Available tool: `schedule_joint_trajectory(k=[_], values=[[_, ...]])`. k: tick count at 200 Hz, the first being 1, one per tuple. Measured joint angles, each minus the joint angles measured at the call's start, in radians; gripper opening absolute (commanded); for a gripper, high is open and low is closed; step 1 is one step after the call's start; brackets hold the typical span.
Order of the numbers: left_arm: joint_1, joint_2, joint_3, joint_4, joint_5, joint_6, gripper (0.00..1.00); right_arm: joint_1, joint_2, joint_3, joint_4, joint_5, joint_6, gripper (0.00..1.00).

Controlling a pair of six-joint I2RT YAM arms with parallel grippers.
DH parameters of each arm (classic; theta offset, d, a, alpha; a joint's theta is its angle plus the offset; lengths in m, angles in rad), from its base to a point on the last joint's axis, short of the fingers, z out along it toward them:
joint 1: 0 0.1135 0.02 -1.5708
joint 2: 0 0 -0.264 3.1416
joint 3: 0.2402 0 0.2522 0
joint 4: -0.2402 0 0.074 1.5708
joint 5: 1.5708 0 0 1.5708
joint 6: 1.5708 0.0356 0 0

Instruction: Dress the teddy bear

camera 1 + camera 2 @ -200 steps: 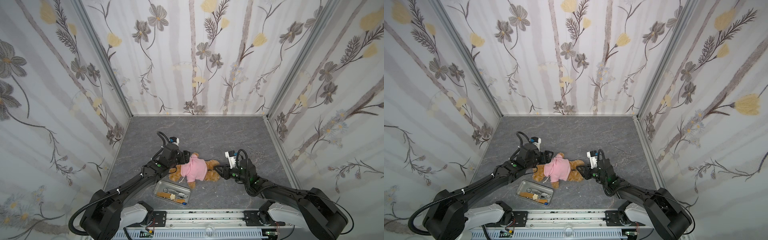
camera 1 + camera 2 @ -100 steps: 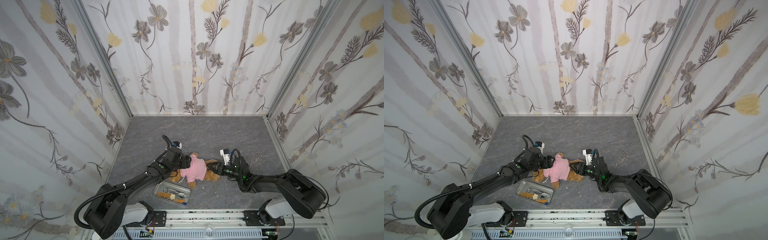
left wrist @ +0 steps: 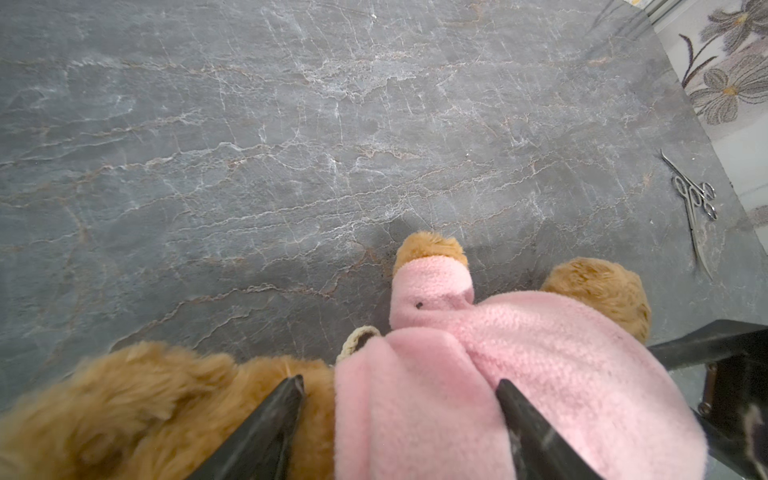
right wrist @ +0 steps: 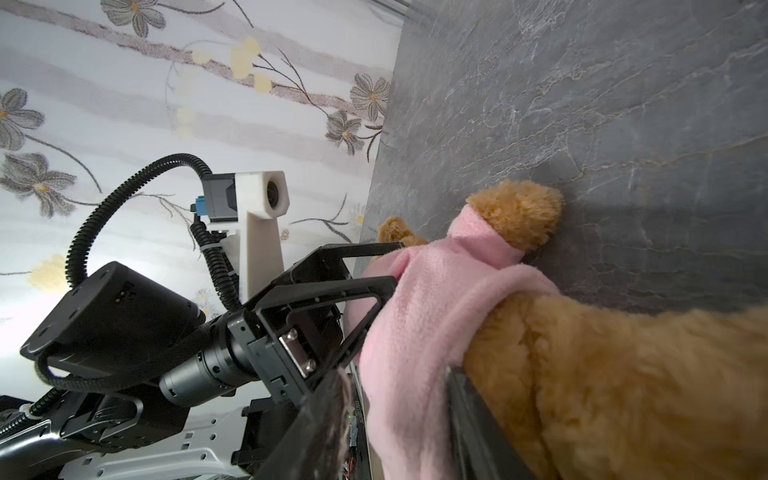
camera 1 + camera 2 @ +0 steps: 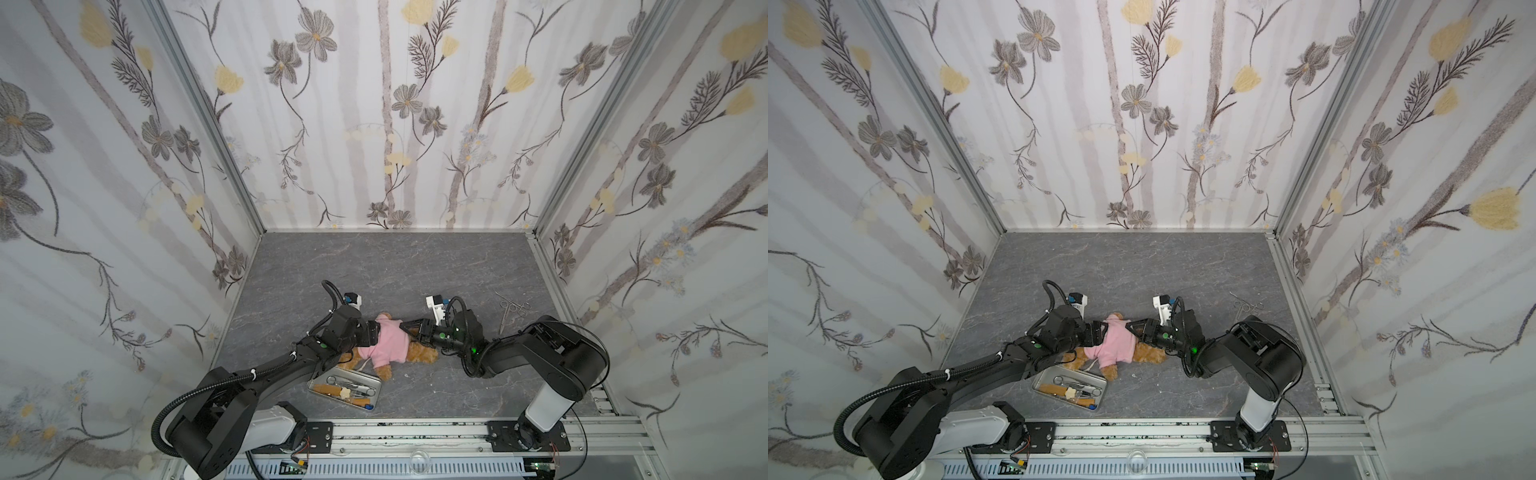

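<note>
Teddy bear (image 5: 422, 353) lies flat on the grey table (image 5: 374, 266), just behind the metal tray (image 5: 316, 380), with the pink shirt (image 5: 388, 343) on its body. In both top views the left gripper (image 5: 374, 332) meets its head end, over the tray's far-left side. The right gripper (image 5: 407, 330) meets the shirt hem, beyond the tray's far-right corner.

Left wrist view: left gripper (image 3: 401, 386) jaws wide apart, one finger (image 3: 282, 411) on fur, the other in a pink shirt (image 3: 540, 353) fold. Clamped or only resting: cannot tell.

Right wrist view: right gripper (image 4: 399, 395) jaws about half apart, shirt hem filling the gap, one finger along the fleece-fur border. Firm hold: cannot tell.
</note>
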Motion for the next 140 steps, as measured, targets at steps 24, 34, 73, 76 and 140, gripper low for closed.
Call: schedule_joint_trajectory(k=[24,34,73,76,140], values=[[-0.002,0.001,-0.002,0.010,0.000,0.003,0.76,0.000,-0.008,0.008,-0.046,0.040,-0.002,0.47],[-0.003,0.001,-0.002,0.011,0.000,0.004,0.76,0.000,-0.009,0.016,-0.064,0.056,-0.009,0.47],[-0.008,-0.004,-0.010,0.020,0.000,0.019,0.76,0.014,0.035,0.076,-0.098,0.061,-0.011,0.39],[-0.009,-0.005,-0.012,0.022,0.000,0.021,0.76,0.016,0.040,0.082,-0.097,0.058,-0.008,0.37],[-0.029,-0.041,-0.054,0.054,-0.019,0.050,0.76,0.007,0.054,0.062,0.001,0.032,0.121,0.08]])
